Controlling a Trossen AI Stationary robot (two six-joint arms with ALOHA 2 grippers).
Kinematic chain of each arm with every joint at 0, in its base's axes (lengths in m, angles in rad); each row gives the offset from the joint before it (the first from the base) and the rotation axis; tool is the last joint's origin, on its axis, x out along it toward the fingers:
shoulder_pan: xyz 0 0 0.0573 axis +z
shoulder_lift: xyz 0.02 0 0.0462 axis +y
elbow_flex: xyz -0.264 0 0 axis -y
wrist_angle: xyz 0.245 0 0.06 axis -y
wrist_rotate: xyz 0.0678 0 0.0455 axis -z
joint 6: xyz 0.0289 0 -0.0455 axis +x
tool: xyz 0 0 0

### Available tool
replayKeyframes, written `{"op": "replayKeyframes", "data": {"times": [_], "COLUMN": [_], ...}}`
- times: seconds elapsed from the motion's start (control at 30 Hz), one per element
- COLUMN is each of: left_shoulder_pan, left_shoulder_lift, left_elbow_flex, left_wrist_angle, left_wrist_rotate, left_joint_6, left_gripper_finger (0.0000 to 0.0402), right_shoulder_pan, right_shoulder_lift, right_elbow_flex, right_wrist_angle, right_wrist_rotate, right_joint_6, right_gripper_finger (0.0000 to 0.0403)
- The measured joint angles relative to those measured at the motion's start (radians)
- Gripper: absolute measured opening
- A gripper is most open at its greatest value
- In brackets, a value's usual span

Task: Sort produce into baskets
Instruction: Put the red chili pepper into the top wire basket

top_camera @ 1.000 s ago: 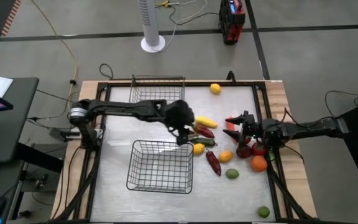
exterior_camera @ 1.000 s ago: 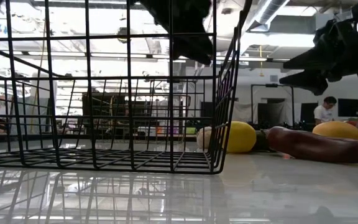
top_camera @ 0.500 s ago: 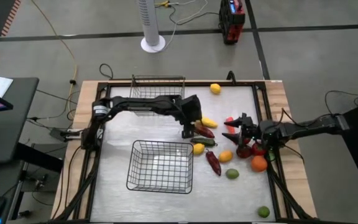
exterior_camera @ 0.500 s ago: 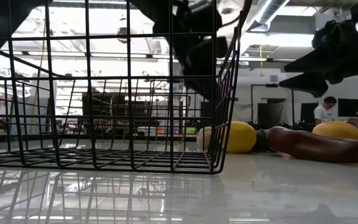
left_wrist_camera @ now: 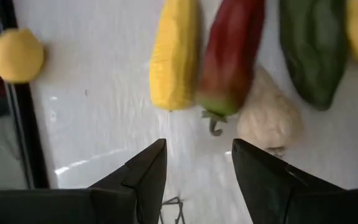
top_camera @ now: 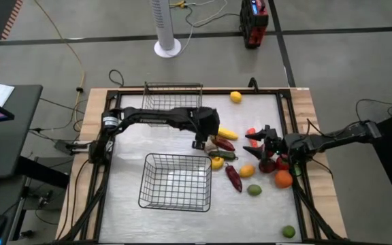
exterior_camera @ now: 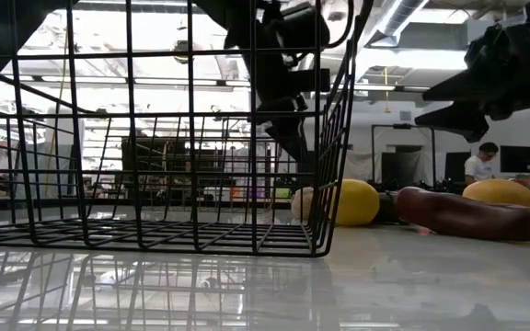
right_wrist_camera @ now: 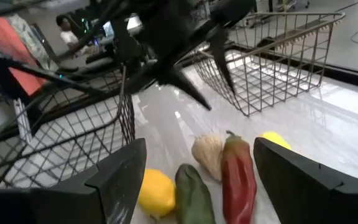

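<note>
My left gripper [top_camera: 199, 143] [left_wrist_camera: 197, 163] hangs open just above the table, between the near wire basket [top_camera: 175, 181] and a cluster of produce. Just ahead of its fingers lie a long yellow piece [left_wrist_camera: 176, 56], a red pepper [left_wrist_camera: 232, 56], a pale bulb [left_wrist_camera: 269, 118] and a long green piece [left_wrist_camera: 312, 50], all flat on the table. My right gripper [top_camera: 254, 140] [right_wrist_camera: 199, 148] hovers open at the cluster's right side, above the table. A second wire basket [top_camera: 173, 99] stands at the far edge.
More produce lies right of the near basket: a yellow round piece [top_camera: 216, 162], an orange one [top_camera: 247, 171], a dark red long one [top_camera: 233, 177], a green round one [top_camera: 254, 190] and a larger orange one [top_camera: 283, 179]. A yellow piece [top_camera: 235, 96] sits far back, a green one [top_camera: 288, 231] near the front edge.
My left gripper has sunk toward the table beside the near basket's far right corner, and its wrist has rolled. It now points steeply down at the produce cluster. Its fingers have stayed open.
</note>
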Motion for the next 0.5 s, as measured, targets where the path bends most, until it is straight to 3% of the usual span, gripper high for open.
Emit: {"op": "replayKeyframes", "data": {"times": [0.13, 0.5], "left_shoulder_pan": [-0.030, -0.029], "left_shoulder_lift": [0.000, 0.001], "left_elbow_flex": [0.000, -0.001], "left_wrist_angle": [0.002, 0.045], "left_wrist_rotate": [-0.026, 0.046], "left_joint_6": [0.048, 0.129], "left_gripper_finger": [0.0171, 0.0171], "right_shoulder_pan": [-0.007, -0.020], "right_shoulder_lift": [0.061, 0.271], "right_elbow_flex": [0.000, 0.000], "right_wrist_angle": [0.064, 0.232], "right_wrist_rotate": [0.001, 0.000], "right_joint_6": [0.004, 0.014], "right_gripper_finger": [0.0324, 0.0324]}}
